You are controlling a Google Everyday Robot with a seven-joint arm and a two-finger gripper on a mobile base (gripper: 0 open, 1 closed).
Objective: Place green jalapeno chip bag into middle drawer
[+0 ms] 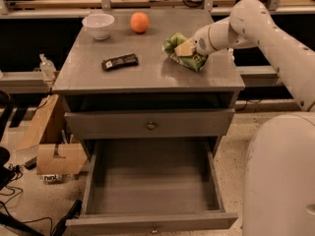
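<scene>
Upper right, the gripper point(190, 51) meets the green jalapeno chip bag point(195, 61); its hold cannot be told. The crinkly bag may slip before reaching the middle drawer point(152, 181).

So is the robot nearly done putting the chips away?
Not yet, about halfway. Done: the middle drawer is pulled open. Happening now: the gripper is at the green jalapeno chip bag, which lies on the cabinet top. Left to do: lift the bag, carry it down and drop it in the drawer.
</scene>
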